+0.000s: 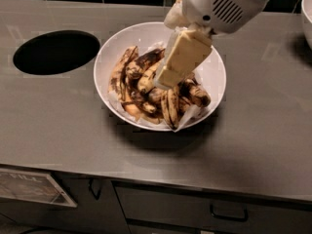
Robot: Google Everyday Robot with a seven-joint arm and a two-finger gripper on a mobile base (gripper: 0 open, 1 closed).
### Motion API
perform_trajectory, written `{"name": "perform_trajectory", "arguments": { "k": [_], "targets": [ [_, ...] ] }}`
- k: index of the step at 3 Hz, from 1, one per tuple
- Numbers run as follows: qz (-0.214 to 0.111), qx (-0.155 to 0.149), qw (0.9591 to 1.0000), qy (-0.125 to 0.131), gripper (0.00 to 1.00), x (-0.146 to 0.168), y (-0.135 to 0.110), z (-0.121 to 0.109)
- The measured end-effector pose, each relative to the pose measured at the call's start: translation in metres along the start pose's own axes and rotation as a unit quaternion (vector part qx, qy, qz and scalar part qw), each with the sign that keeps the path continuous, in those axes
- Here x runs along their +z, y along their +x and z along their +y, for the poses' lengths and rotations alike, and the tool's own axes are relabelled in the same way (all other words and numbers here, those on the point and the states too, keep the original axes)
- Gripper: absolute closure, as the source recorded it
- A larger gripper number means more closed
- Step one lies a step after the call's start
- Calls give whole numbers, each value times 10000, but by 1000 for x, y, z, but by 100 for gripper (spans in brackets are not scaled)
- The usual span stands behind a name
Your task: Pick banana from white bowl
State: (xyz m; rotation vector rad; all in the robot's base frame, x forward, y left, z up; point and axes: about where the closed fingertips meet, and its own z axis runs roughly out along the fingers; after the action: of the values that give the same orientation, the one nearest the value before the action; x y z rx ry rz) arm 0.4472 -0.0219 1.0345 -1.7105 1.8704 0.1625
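Camera view, single entry.

- Counter [253,135]: grey, matte, filling most of the picture. Dark tiles run along its far edge.
- White bowl [146,34]: large, round and glossy. It stands near the middle of the counter, slightly toward the far edge. Crumpled white paper [188,116] lines it and shows at the rim nearest the front edge.
- Pile of overripe bananas: fills the bowl's floor, yellow with heavy brown-black marking.
- Banana [170,108]: long and slim, streaked dark. It lies in the bowl on the side toward the front edge, running from the middle of the pile toward the front rim. Its far end disappears under the gripper's tip.
- Gripper [165,80]: cream-coloured, hung from a white arm housing [219,4] that enters over the far edge. It slants down into the bowl, its tip at the middle of the pile. Whether it is open, closed or gripping anything cannot be told.
- Round dark hole [56,51]: cut into the counter toward the left edge, apart from the bowl.
- Second white vessel [307,13]: partly visible at the far right corner.
- Drawer handle [226,212]: below the front edge, on a dark cabinet front.
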Motion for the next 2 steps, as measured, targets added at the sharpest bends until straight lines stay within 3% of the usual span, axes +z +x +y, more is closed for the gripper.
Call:
{"name": "perform_trajectory", "arguments": {
  "k": [1,2],
  "targets": [
    [9,-70,10000,26,14,-2,-1,1],
    [71,-60,9999,-58,13,0,7,4]
  ]
}}
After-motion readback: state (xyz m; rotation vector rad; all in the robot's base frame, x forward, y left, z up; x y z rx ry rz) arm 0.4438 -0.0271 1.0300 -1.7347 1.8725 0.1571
